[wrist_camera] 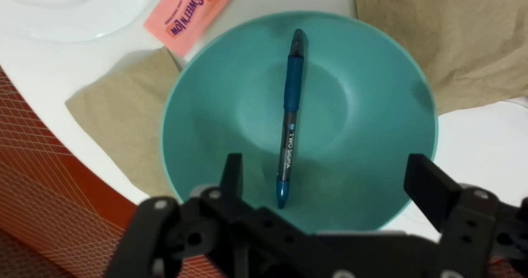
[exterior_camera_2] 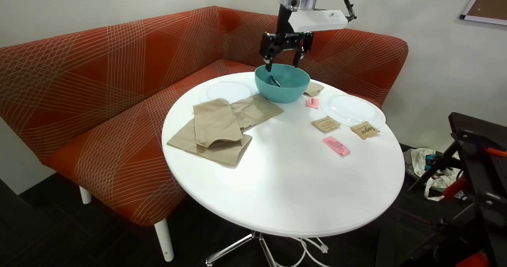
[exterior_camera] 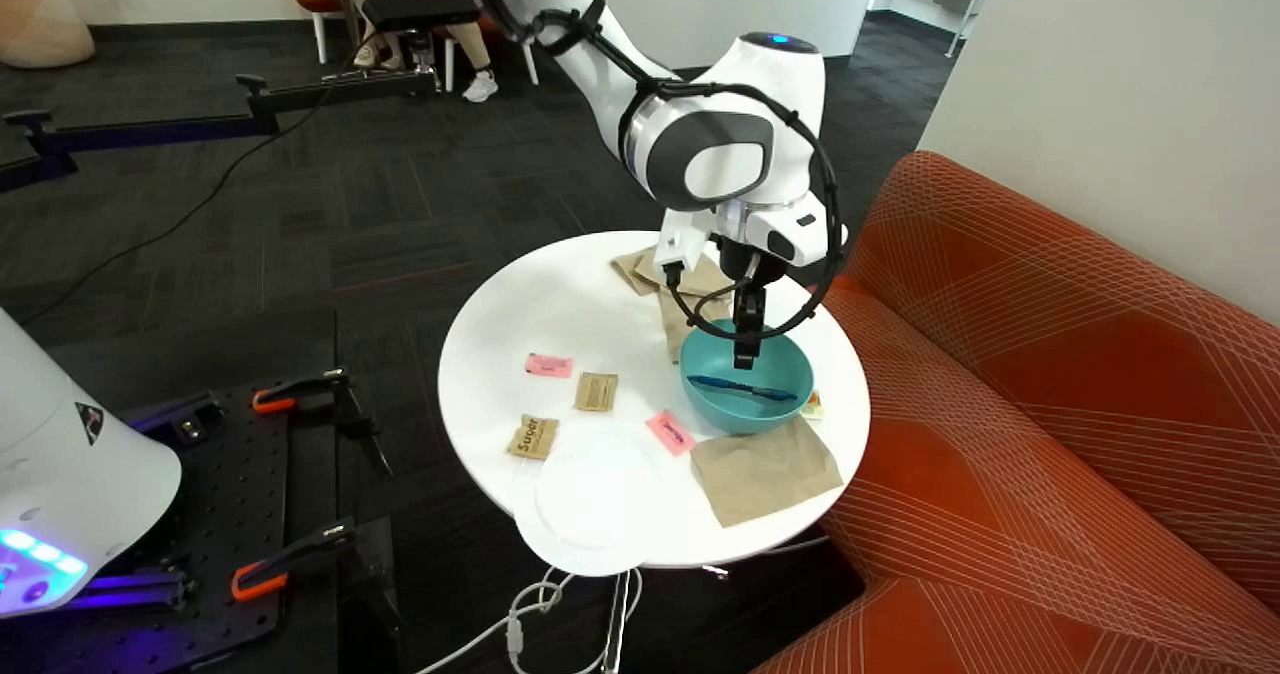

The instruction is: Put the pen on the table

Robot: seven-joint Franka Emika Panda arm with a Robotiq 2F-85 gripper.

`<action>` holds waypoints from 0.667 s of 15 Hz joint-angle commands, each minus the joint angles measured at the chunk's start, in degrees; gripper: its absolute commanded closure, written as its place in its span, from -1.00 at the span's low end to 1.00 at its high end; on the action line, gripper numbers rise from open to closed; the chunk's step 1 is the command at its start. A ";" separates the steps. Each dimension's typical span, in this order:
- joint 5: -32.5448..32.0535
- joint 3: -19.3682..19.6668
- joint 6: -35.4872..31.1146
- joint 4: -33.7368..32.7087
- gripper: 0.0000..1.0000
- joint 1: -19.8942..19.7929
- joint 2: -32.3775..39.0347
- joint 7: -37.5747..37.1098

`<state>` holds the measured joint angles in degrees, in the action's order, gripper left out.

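- Black gripper point(wrist_camera: 328, 170): found released, its two fingers point(wrist_camera: 233, 173) standing wide apart over the teal bowl point(wrist_camera: 371, 88); height of the tips relative to the rim could not be determined;
- White arm point(exterior_camera: 725, 169): in an exterior view, reached above the table point(exterior_camera_2: 297, 191), with its wrist end over the bowl;
- Teal bowl: upright on the tabletop;
- Pen point(wrist_camera: 288, 123): located inside the bowl, lying across the bottom and up the sloping wall; dark barrel, blue grip, blue end, lettering "TWO SIGMA"; in the wrist view the blue end showed between the fingers, nearer one than the other;
- Pink packet point(wrist_camera: 187, 16), marked "Sweet'N Low": flat, just beside the bowl;
- Brown napkin point(wrist_camera: 123, 121): near that packet, partly hidden by the bowl's edge;
- Folded napkins point(exterior_camera_2: 216, 126): overlapping; a crumpled sheet point(exterior_camera_2: 257, 110) lay between them and the bowl;
- Pale plate point(exterior_camera_2: 352, 108): near the "Sweet'N Low" packet; a second plate point(exterior_camera_2: 226, 90) lay near the folded napkins;
- "Sugar" packet point(exterior_camera_2: 365, 130): at the first plate's rim; a tan packet point(exterior_camera_2: 325, 124) and another pink packet point(exterior_camera_2: 336, 146) lay flat nearby, apart from each other;
- Table: round, white-topped; metal legs point(exterior_camera_2: 233, 246) and a white cable point(exterior_camera: 514, 636) below;
- Sofa point(exterior_camera_2: 130, 84): orange-red with pale lines, alongside the table in both exterior views;
- Pinboard point(exterior_camera_2: 493, 3): on the wall, partly in frame;
- Person's legs point(exterior_camera: 468, 46): in the background, one white shoe point(exterior_camera: 480, 87) visible.
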<state>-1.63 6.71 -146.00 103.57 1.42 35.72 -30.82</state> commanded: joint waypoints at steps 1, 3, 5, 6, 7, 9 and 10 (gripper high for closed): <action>2.43 1.02 -0.11 -4.22 -1.00 0.72 3.99 0.13; 3.49 1.00 -0.09 -5.71 -1.00 0.42 5.83 0.23; 4.56 1.06 0.07 -6.91 -1.00 0.17 7.42 0.40; 5.12 1.08 0.07 -7.42 -1.00 0.04 8.14 0.47; 5.40 1.20 0.22 -7.95 -1.00 0.01 8.81 0.49; 6.01 1.38 0.42 -8.87 -1.00 -0.05 10.04 0.44; 6.26 1.48 0.22 -9.17 -0.50 -0.08 10.49 0.41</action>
<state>2.85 7.53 -146.00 96.95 1.23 44.23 -30.79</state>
